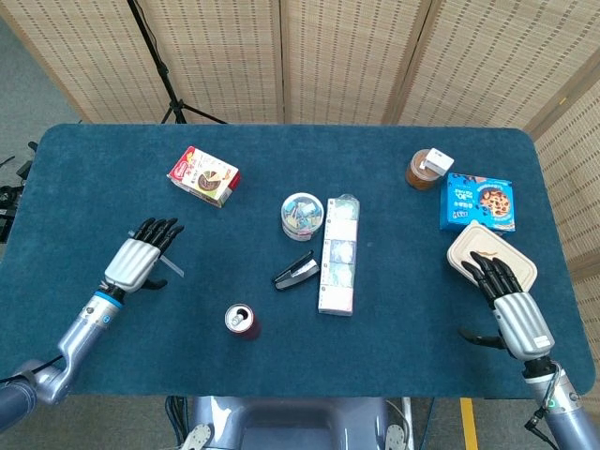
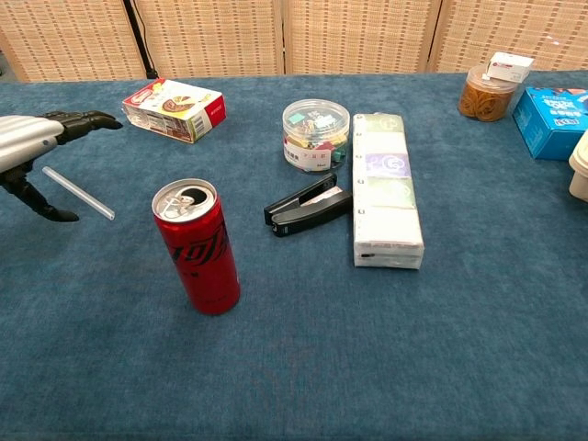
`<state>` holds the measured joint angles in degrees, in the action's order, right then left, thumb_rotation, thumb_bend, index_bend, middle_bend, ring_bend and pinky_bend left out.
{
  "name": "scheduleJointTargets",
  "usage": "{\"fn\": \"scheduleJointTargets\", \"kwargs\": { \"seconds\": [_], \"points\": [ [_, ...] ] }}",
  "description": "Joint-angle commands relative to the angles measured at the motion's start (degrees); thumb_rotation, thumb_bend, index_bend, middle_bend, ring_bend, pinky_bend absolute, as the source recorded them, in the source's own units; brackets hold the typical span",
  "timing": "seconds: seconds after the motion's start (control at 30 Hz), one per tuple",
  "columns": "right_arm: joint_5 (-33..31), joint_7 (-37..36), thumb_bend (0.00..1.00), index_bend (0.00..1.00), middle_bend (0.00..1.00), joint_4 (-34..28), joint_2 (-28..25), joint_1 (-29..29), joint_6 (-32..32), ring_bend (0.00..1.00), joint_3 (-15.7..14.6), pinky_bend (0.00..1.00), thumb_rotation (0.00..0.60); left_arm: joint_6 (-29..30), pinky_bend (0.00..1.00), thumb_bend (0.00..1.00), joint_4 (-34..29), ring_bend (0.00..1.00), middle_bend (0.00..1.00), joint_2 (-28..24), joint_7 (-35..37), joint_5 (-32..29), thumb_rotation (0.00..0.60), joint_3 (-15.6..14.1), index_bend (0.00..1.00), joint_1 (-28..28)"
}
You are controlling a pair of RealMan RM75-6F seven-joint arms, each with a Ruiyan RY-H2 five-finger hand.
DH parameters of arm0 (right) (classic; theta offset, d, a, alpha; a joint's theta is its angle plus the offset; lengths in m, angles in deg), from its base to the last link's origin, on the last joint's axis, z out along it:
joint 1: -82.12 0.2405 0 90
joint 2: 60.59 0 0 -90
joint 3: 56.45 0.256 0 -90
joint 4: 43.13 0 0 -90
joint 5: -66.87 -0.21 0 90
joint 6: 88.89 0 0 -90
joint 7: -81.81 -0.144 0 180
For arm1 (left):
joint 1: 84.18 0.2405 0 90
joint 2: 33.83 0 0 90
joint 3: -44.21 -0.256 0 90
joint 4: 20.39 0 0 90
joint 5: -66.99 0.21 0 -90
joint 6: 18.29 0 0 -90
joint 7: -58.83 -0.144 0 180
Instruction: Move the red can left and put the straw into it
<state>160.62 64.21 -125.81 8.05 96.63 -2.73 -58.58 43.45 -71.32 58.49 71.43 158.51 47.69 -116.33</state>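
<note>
The red can (image 1: 242,321) (image 2: 197,245) stands upright near the table's front edge, its top opened. The clear straw (image 2: 81,194) (image 1: 176,270) lies flat on the cloth to the can's left. My left hand (image 1: 141,255) (image 2: 37,138) hovers over the straw with fingers spread, holding nothing; in the head view it hides most of the straw. My right hand (image 1: 508,300) is far off at the table's right front, open and empty, beside a beige lidded box (image 1: 492,264).
A black stapler (image 2: 307,204), a long tissue pack (image 2: 387,187) and a round tub of clips (image 2: 315,134) lie right of the can. A red snack box (image 1: 203,175) sits behind the straw. A brown jar (image 1: 425,168) and blue cookie box (image 1: 477,202) stand far right.
</note>
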Motion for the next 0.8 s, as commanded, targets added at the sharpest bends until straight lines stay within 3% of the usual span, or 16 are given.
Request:
{"fn": "scheduleJointTargets", "kwargs": {
  "seconds": [0.03,0.5,0.8],
  "points": [
    [0.0,-0.2,0.00,0.00,0.00,0.2,0.0,-0.1,-0.1,0.00,0.3,0.00,0.600,-1.6,0.00,0.00,1.3,0.00,0.00,1.6,-0.8,-0.8,0.600,0.1,0.00,-1.3],
    [-0.3,-1.4,0.00,0.00,0.00,0.8,0.0,-0.6,-0.8,0.00,1.5,0.00,0.600,-4.9,0.00,0.00,6.1,0.00,0.00,5.9,-2.0,-3.8,0.600,1.4,0.00,-5.0],
    [-0.2,-1.2,0.00,0.00,0.00,1.0,0.1,-0.7,-1.2,0.00,2.0,0.00,0.600,-7.8,0.00,0.00,12.7,0.00,0.00,10.4,-0.3,-6.3,0.600,4.2,0.00,-9.9]
  ]
}}
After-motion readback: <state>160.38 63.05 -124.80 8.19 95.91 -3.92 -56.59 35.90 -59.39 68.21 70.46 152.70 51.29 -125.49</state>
